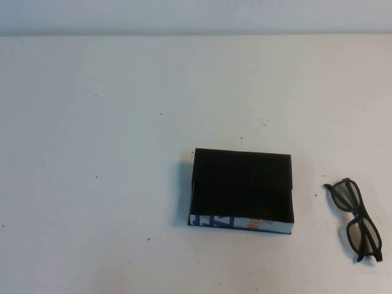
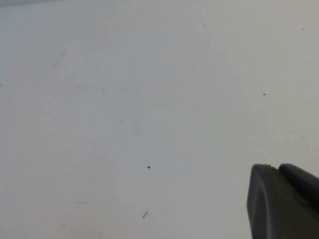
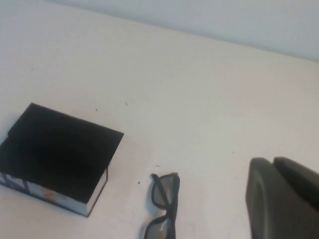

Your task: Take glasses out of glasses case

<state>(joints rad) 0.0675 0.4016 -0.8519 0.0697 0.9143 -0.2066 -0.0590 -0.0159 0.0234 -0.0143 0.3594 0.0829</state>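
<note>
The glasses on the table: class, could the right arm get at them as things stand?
Probably yes: the glasses lie bare on the table, right of the glasses case, with the right gripper above them.

left gripper [image 2: 284,201]: dark, rounded | right gripper [image 3: 281,199]: dark, rounded

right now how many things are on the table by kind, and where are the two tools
glasses: 1, on the table right of the case, outside it
glasses case: 1, near the table's middle
left tool: 1, over bare table, outside the high view
right tool: 1, above the table near the glasses, outside the high view
total on the table: 2
</note>
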